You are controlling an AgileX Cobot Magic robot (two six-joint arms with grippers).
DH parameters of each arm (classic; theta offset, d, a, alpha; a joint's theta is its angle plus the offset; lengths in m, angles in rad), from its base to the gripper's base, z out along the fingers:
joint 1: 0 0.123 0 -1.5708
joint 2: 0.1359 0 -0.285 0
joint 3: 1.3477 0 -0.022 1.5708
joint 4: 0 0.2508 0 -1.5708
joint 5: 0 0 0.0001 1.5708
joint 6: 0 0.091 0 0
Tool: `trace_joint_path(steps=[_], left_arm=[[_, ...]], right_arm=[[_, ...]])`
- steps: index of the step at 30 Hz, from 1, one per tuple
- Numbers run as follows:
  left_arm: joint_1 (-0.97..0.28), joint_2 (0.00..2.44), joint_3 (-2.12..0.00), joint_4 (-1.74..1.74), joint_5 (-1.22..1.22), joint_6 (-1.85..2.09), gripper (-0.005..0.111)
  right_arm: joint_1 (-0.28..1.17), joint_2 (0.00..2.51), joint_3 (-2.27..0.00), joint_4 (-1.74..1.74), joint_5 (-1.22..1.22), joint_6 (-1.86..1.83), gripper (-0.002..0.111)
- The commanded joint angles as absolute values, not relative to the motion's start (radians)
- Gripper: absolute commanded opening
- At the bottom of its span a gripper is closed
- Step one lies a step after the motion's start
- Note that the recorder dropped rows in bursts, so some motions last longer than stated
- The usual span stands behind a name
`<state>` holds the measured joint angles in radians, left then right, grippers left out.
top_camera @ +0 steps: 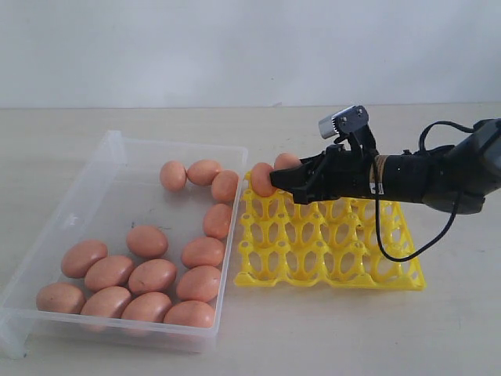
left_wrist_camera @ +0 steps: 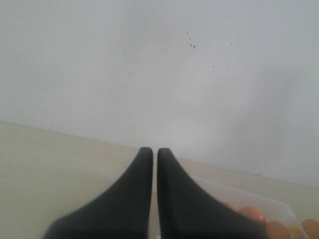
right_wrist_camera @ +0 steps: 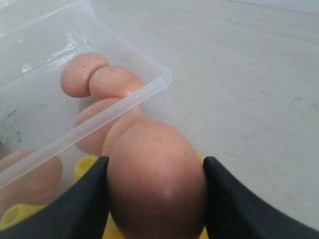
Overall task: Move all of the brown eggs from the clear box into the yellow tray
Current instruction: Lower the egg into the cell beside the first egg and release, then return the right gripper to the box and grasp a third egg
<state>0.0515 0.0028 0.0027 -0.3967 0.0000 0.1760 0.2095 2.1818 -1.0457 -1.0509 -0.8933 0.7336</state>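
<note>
My right gripper (top_camera: 272, 180) is shut on a brown egg (top_camera: 261, 178), holding it just above the far-left corner of the yellow tray (top_camera: 337, 251), close to the clear box (top_camera: 117, 149). In the right wrist view that brown egg (right_wrist_camera: 155, 184) fills the gap between the black fingers (right_wrist_camera: 84, 199) of the right gripper (right_wrist_camera: 155, 167). A second brown egg (top_camera: 287, 161) sits just left of the gripper's fingertips in the tray's far-left corner. Several brown eggs (top_camera: 153, 276) lie in the box. My left gripper (left_wrist_camera: 155, 150) is shut and empty, away from the eggs.
The box and the tray stand side by side on a pale tabletop (top_camera: 352, 329). A white wall (top_camera: 235, 47) runs behind the table. A black cable (top_camera: 391, 243) droops from the right arm over the tray's right part.
</note>
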Motion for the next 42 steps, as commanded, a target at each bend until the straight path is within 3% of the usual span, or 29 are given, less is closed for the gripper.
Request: trace_joint_path(steps=[1, 15, 26, 28, 32, 36, 37, 42], left_arm=[[0.047, 0.000, 0.000, -0.402, 0.000, 0.182, 0.004], [0.047, 0.000, 0.000, -0.402, 0.000, 0.182, 0.004], [0.047, 0.000, 0.000, -0.402, 0.000, 0.182, 0.004], [0.047, 0.000, 0.000, -0.402, 0.000, 0.182, 0.004], [0.047, 0.000, 0.000, -0.402, 0.000, 0.182, 0.004], [0.047, 0.000, 0.000, -0.402, 0.000, 0.182, 0.004], [0.047, 0.000, 0.000, -0.402, 0.000, 0.182, 0.004], [0.047, 0.000, 0.000, -0.402, 0.000, 0.182, 0.004]], right_arm=[[0.209, 2.179, -1.049, -1.040, -0.885, 0.733, 0.040], [0.209, 2.177, -1.049, -1.018, -0.885, 0.727, 0.063], [0.208, 1.973, -1.049, -0.992, -0.769, 0.736, 0.063], [0.210, 1.941, -1.049, -1.061, -0.771, 0.823, 0.059], [0.279, 1.906, -1.053, -1.205, -0.810, 0.918, 0.001], [0.448, 1.906, -1.180, -1.428, -0.428, 1.177, 0.000], [0.508, 1.906, -1.226, -1.640, -0.302, 1.396, 0.000], [0.604, 1.946, -1.372, -1.744, -0.604, 1.792, 0.000]])
